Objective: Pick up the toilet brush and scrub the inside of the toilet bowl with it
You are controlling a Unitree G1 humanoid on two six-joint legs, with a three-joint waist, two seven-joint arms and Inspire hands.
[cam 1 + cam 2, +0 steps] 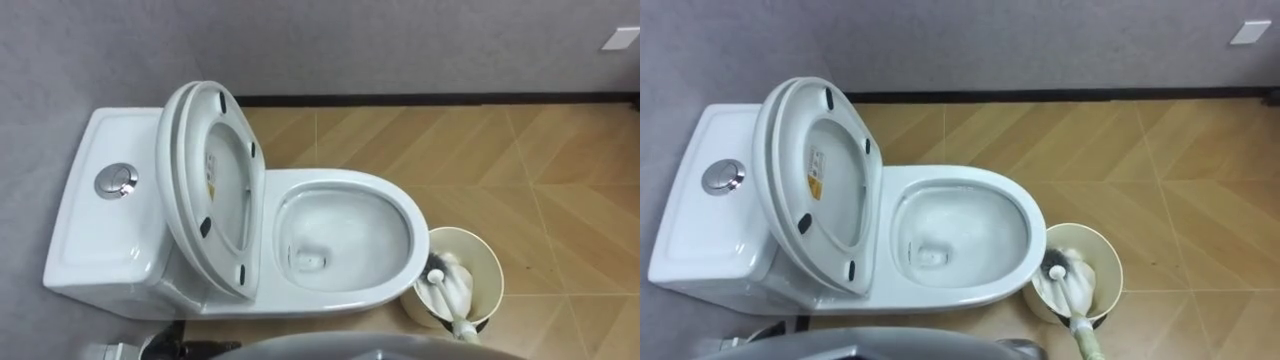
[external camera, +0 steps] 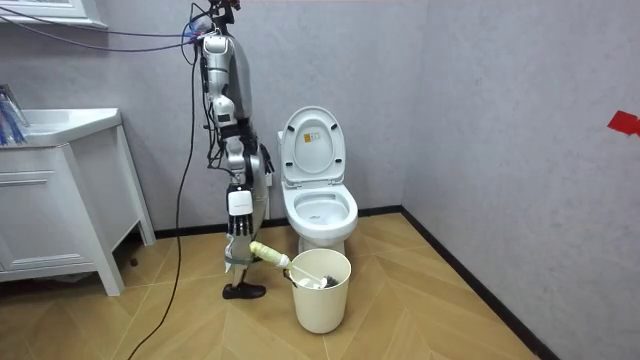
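Fingers of the right hand (image 2: pixel 238 252) hang beside the toilet brush (image 1: pixel 1070 297), not holding it, its head down inside the bucket (image 2: pixel 322 300) beside the toilet (image 1: pixel 395 205), seat raised.

Glossy white ceramic toilet (image 1: pixel 345 180), shiny metal flush button (image 1: pixel 116 181), matt wood-look floor (image 1: pixel 560 170)

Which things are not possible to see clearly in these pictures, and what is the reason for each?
- Brush handle: its lower end is cut off by the bottom edge of both eye views.
- Details of the right hand's fingers: too small in the room view.
- Bucket bottom: hidden by the brush head in the eye views and by the bucket's own wall in the room view.
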